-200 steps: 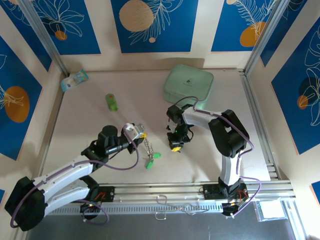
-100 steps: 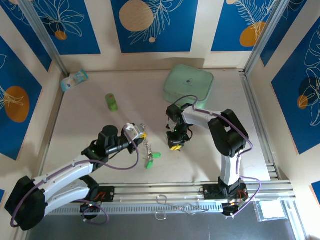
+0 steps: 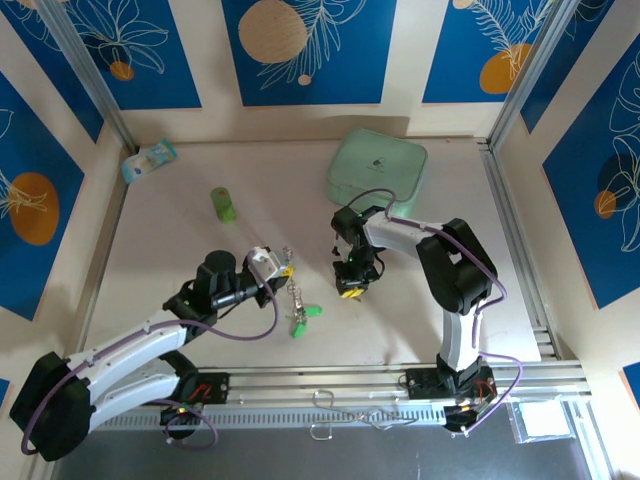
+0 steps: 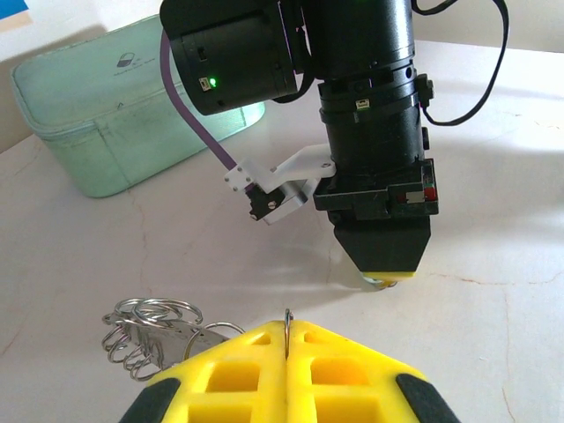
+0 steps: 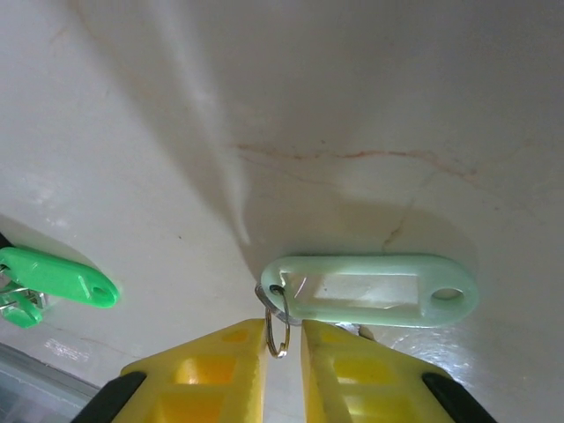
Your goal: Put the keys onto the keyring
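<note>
Silvery wire of the thin, beaded keyring (image 4: 288, 319) was found pinched between the clenched yellow fingers of the left gripper (image 3: 284, 268), near the table's middle. From that grip a chain-like length was seen running down to bright green plastic-headed keys (image 3: 303, 319) at the pale, crazed tabletop (image 3: 180, 240). A cluster of small silver split rings (image 4: 148, 328) was noted just beside the left fingers.

The right gripper (image 3: 350, 291) was recorded pointing straight down, tips at the table surface, near the left gripper. Its yellow fingers (image 5: 211, 370) were observed slightly parted, with a small silver ring (image 5: 278, 330) standing in the gap. Bare table showed beside the ring on one side, so no clamping was evident. That ring was threaded through the end hole of a pale mint oval plastic key tag (image 5: 370, 291), lying flat just ahead of the fingertips.

A mint-green rounded square case (image 3: 377, 163) and an upright green cylinder (image 3: 223, 204) were noted farther back, well apart from both grippers.
</note>
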You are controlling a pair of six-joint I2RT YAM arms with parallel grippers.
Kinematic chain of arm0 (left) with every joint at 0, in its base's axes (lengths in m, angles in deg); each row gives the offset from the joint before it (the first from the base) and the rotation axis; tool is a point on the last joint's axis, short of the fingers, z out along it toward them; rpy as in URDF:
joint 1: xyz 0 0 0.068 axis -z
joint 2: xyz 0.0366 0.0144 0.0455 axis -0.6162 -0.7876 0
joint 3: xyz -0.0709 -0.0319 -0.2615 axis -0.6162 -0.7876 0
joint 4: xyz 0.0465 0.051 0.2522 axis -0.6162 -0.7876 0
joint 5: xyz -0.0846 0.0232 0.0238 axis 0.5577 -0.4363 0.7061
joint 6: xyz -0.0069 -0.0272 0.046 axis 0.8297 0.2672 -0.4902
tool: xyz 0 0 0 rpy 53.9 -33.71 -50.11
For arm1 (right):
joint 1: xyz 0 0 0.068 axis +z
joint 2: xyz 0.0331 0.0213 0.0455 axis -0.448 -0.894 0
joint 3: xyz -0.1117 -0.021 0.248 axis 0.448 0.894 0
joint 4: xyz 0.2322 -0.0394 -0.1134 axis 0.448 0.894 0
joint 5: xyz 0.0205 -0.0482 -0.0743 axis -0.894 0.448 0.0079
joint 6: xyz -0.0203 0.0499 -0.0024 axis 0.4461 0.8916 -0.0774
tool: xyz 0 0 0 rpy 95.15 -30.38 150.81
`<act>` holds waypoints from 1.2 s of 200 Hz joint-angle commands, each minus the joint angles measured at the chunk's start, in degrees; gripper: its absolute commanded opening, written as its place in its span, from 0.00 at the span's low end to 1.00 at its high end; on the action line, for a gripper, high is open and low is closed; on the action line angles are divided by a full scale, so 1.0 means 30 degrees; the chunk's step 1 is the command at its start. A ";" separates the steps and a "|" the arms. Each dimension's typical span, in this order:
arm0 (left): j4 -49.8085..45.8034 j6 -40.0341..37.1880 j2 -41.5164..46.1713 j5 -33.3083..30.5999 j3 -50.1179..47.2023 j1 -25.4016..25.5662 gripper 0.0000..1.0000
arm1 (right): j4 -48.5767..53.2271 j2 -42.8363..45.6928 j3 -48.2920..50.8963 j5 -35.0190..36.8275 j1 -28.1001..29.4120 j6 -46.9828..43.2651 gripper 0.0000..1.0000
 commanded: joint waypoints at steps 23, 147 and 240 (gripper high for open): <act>0.0932 -0.0268 -0.0048 0.0469 0.0165 0.0149 0.00 | 0.0017 -0.0158 -0.0385 0.0009 0.0154 0.0307 0.16; 0.0816 -0.0383 -0.0064 0.0512 0.0227 0.0152 0.00 | -0.0020 -0.0368 -0.0793 0.0203 0.0271 0.0515 0.18; 0.0595 -0.0515 0.0037 0.0305 0.0315 0.0152 0.00 | 0.0030 0.0323 -0.0799 0.0318 0.0300 -0.0061 0.00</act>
